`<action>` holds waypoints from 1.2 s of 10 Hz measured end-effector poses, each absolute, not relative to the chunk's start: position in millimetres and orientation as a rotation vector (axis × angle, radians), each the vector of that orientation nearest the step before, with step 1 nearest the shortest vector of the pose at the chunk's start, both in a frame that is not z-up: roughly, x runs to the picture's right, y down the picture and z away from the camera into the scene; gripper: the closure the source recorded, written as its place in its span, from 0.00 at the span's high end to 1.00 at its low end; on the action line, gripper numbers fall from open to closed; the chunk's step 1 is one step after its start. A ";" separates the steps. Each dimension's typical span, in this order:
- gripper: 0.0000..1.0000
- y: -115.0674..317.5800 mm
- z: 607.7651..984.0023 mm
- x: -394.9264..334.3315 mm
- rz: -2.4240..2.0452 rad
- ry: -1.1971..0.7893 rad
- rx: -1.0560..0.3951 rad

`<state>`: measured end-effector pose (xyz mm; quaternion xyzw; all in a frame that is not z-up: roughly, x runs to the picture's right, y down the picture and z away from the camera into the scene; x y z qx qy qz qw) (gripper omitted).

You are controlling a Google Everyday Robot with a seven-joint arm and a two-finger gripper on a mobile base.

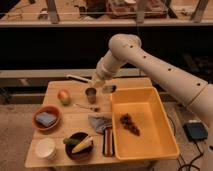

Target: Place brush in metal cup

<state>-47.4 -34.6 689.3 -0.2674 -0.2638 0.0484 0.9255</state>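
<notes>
Wooden table (75, 120) under claw (96, 80): metal cup (91, 95), yellow bin (167, 125).
</notes>
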 end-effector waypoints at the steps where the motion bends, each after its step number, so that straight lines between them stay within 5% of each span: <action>1: 0.05 -33.9 689.2 -49.0 0.099 -0.545 -0.549; 7: 0.05 -13.1 738.0 -67.7 0.423 -0.686 -0.575; 12: 0.05 -50.0 753.6 -82.7 0.446 -0.713 -0.522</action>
